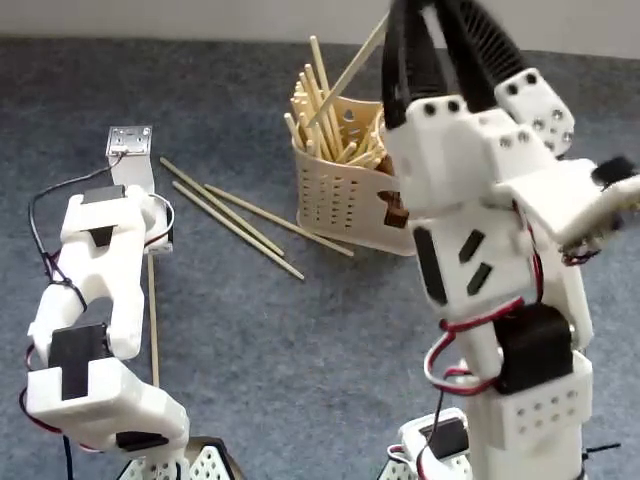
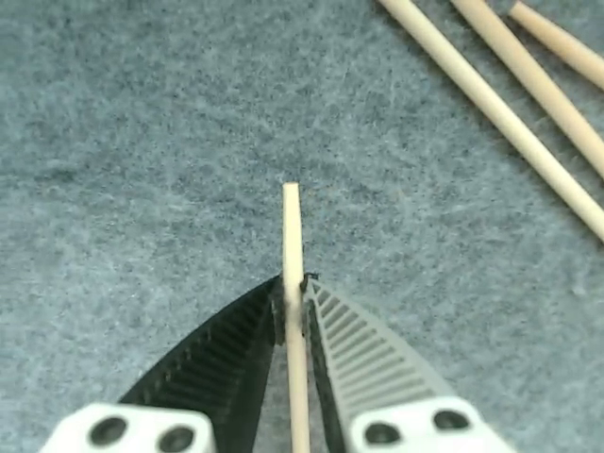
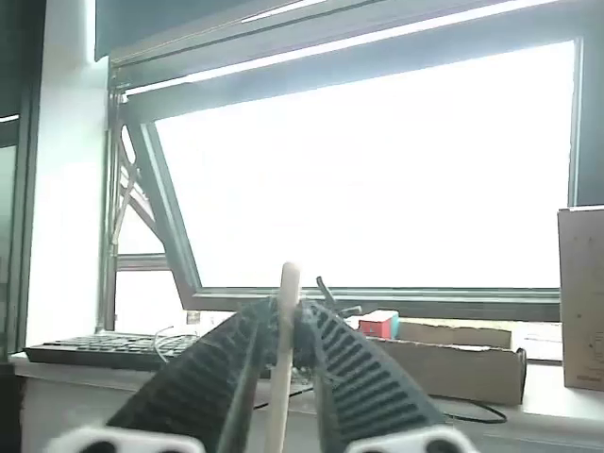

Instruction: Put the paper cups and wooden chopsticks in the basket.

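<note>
R arm (image 1: 500,250), bulky white plastic w/ black motor blocks, sits closest to cam. It stands right in front of the cream perforated plastic basket (image 1: 345,205) & hides the basket's right side. R gripper (image 3: 288,316), w/ black ribbed fingers, is raised above the basket. Its fingers are pressed together, pinching a pale round wooden chopstick (image 1: 350,70). That R-held stick slants up over the basket, its lower end down among the bundle of wooden chopsticks (image 1: 320,110) standing upright-ish inside the basket. Can't tell if it touches them.

L arm (image 1: 95,270), same white plastic, is well left of the basket & bent low over the grey carpet (image 1: 300,340). L gripper (image 2: 293,283), one finger black & one grey, is closed on a second pale wooden chopstick (image 2: 292,236). It nips the stick near one end, the tip poking past the fingertips just above the carpet. The rest of that L-held stick runs back under the arm, away from the basket.

Three loose wooden chopsticks (image 1: 240,215) lie flat on the carpet just left of the basket, roughly parallel & slanting toward it. The longest-reaching one ends at the basket's foot. All three lie between the L arm & the basket, apart from the L gripper.

Something brown shows at the basket's right wall beside the R arm, too hidden to ID.
</note>
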### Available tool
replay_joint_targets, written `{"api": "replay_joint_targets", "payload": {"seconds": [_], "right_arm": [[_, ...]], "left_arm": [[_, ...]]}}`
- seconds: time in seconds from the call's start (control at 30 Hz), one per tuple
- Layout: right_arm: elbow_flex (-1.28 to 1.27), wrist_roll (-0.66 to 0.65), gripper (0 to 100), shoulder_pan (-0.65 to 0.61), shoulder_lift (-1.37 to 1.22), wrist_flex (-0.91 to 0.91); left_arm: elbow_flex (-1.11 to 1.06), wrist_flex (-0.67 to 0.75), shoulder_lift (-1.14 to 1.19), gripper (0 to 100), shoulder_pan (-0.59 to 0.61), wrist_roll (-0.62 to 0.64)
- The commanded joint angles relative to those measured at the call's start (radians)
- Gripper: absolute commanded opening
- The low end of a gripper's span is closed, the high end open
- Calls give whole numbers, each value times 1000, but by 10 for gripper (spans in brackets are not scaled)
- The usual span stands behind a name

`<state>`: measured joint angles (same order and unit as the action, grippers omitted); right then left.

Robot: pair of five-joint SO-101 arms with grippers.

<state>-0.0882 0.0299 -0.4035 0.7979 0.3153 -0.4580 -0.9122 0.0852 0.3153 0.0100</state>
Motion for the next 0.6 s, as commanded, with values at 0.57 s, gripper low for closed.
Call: {"api": "replay_joint_targets", "payload": {"seconds": [0.57], "right_arm": [[21, -2, 190, 133, -305, 71]], "left_arm": [[4, 14, -51, 6, 12, 5]]}}
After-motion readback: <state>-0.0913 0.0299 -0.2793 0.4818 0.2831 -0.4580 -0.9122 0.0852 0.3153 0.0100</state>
